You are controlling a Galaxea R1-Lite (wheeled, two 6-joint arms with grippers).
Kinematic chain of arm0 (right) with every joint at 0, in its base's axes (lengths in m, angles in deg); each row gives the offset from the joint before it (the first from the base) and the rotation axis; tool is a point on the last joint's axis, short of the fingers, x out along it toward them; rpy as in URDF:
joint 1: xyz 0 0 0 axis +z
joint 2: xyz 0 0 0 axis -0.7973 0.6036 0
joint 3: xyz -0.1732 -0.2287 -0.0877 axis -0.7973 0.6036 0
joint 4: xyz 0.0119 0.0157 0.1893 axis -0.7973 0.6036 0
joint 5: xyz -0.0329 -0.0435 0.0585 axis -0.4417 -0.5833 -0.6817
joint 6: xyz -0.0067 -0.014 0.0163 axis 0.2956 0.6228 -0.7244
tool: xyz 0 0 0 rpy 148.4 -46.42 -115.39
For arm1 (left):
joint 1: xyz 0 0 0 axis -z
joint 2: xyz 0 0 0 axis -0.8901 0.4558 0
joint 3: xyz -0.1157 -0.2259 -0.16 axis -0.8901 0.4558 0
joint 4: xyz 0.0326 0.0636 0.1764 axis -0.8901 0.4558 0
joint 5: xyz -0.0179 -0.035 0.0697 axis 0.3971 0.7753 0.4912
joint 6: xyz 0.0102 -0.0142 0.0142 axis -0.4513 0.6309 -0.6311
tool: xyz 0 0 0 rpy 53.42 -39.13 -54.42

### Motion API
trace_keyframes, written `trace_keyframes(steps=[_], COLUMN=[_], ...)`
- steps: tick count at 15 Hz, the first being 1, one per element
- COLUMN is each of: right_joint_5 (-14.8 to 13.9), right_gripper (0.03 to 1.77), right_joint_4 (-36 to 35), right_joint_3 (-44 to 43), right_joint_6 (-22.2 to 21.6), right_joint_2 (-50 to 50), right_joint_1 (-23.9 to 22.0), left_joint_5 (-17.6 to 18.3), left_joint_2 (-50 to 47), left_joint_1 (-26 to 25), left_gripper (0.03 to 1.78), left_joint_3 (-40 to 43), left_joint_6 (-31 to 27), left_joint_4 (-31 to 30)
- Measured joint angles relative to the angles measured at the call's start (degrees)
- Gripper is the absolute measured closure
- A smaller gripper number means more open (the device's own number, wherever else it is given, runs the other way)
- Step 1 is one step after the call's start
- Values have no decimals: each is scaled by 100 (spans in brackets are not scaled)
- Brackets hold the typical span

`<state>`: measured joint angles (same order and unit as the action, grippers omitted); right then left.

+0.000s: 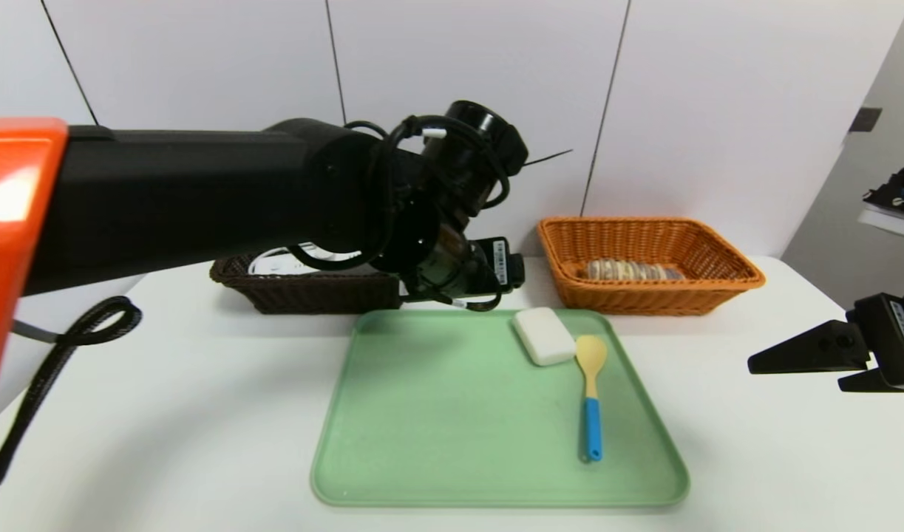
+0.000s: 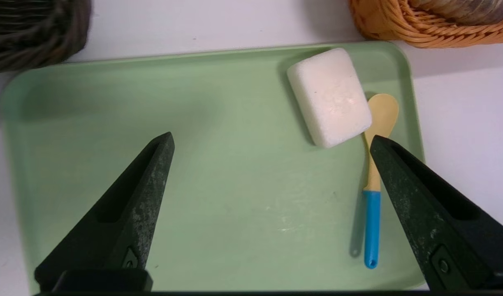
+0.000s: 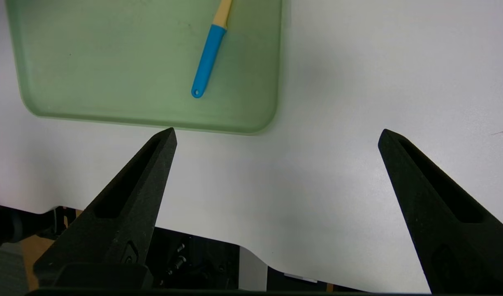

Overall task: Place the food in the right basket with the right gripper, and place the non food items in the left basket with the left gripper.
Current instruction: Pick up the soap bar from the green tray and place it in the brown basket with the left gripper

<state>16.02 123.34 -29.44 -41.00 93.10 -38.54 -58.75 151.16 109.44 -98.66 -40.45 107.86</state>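
Observation:
A white rectangular block [image 1: 544, 336] [image 2: 329, 96] lies at the back right of the green tray [image 1: 437, 414]. Just beside it lies a spoon [image 1: 591, 391] [image 2: 372, 205] [image 3: 208, 61] with a beige head and a blue handle. My left gripper [image 2: 272, 142] hangs open above the tray's back half, with nothing between its fingers; the spoon lies under one fingertip [image 2: 383, 148]. My right gripper [image 1: 795, 373] [image 3: 276, 135] is open over the bare table, to the right of the tray.
The dark brown basket [image 1: 304, 292] [image 2: 33, 37] stands behind the tray on the left and holds something white [image 1: 274, 262]. At the back right, the orange basket [image 1: 644, 299] [image 2: 420, 28] holds a brownish food item [image 1: 629, 270]. The table's front edge [image 3: 235, 246] is near the right gripper.

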Motion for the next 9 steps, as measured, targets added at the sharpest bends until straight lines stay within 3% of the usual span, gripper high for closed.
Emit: trace_keyframes(steps=[9], right_joint_5=[-2], right_gripper=[10], right_joint_4=[9], right_joint_3=[143], right_joint_6=[-83], right_joint_2=[-98], right_joint_1=[-2], left_joint_5=[33], left_joint_2=[998], left_joint_1=[385], left_gripper=[12], left_joint_3=[-246], left_joint_6=[-127], left_joint_4=[-1137])
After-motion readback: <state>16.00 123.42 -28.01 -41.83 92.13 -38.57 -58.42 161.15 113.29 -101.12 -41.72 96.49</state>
